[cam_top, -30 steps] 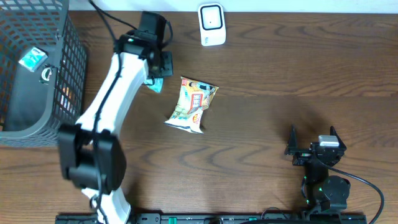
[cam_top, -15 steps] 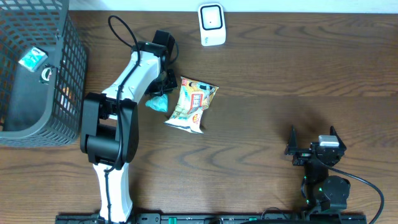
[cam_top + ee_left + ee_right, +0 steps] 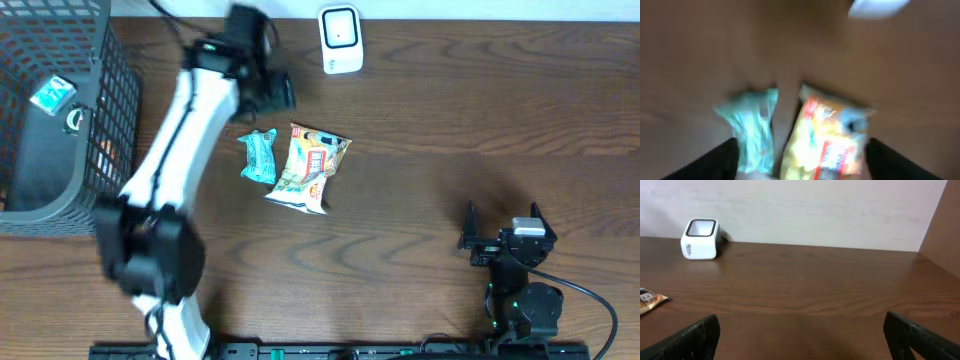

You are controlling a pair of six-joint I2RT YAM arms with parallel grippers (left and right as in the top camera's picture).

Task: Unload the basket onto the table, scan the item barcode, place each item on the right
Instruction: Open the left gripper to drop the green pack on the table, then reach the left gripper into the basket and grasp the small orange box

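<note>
The table (image 3: 450,120) is carrying a basket (image 3: 115,130) at the far left, with further items inside. The left arm (image 3: 170,150) is rising and swinging toward the far edge, away from the centre. The snack bag (image 3: 309,167) is lying centre-left. The teal packet (image 3: 259,157), carried a moment ago, is now lying free just left of the bag. The scanner (image 3: 340,40) is standing at the far edge, well apart from both. The left gripper (image 3: 802,150) is spreading its fingers, gripping nothing. The right gripper (image 3: 800,335) is idling near right, fingers apart. The packet is probably finished; another item likely follows.
</note>
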